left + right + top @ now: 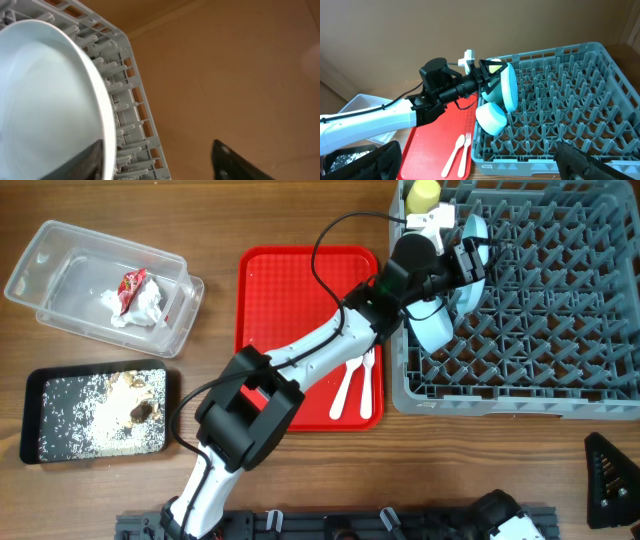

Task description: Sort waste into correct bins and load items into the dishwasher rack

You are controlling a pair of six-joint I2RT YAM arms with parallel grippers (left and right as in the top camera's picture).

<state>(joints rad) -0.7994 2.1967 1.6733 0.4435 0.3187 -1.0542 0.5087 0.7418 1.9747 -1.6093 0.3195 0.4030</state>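
Over the wooden table (300,220), left end effector (157,145) gapes astride the half-cropped plate (45,100); right end effector (477,147) spread, empty.

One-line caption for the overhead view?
Left gripper open at the pale blue plate standing on edge in the dishwasher rack; white spoon and fork lie on the red tray.

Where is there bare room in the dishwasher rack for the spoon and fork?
In the rack, the middle and whole right side are bare pegs, right of the plate and bowl. Its left edge is crowded: yellow cup, plate, bowl and the left arm above them.
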